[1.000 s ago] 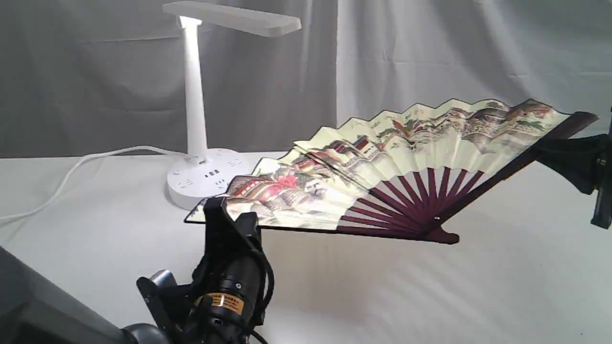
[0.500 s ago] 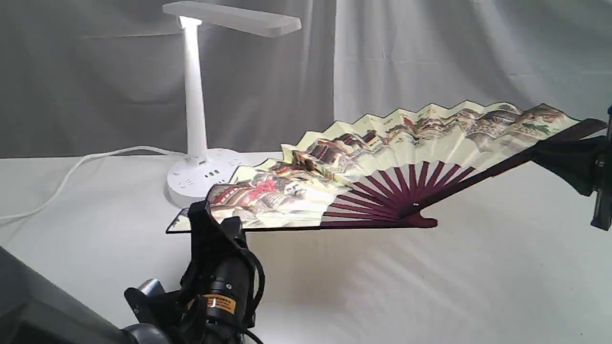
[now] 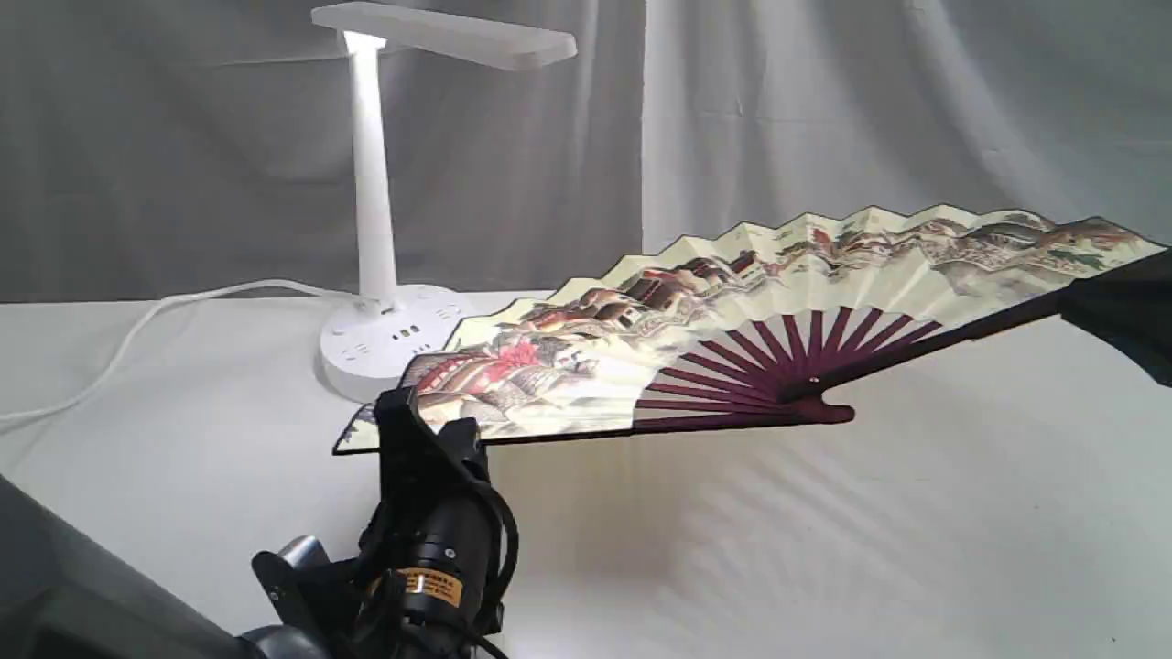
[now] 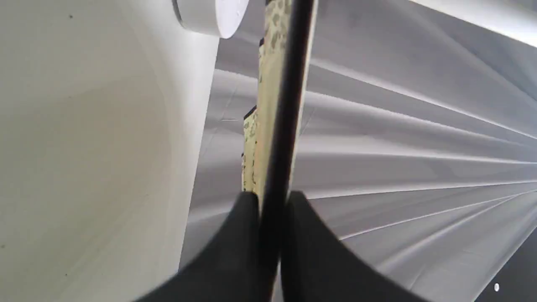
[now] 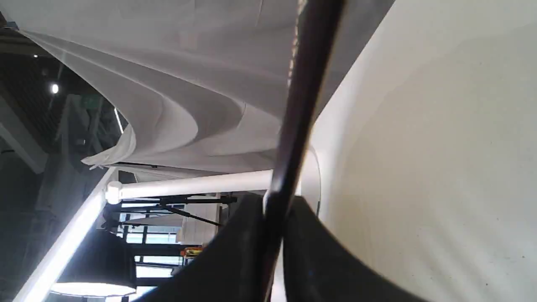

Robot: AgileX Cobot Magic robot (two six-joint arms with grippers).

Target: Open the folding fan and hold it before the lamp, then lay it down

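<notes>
I have the folding fan [image 3: 696,311] spread open above the table [image 3: 916,549] (lamp [image 3: 371,183] just behind its left end), my left gripper [image 3: 417,421] and right gripper [image 3: 1103,307] each clamped on an outer guard.

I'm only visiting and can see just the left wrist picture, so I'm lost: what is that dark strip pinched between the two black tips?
Observer: One outer edge stick of a fan. The left hand is shut on it. The fan is spread wide open and painted with houses and red blossoms.
Visitor: Does anything hold the other end?
Observer: Yes. The right hand is shut on the opposite edge stick, at the far right of the exterior view.
Visitor: And the white disc at the edge of my picture?
Observer: That's the base of a lamp. Its tall stem and flat head rise behind the fan's left end.
</notes>
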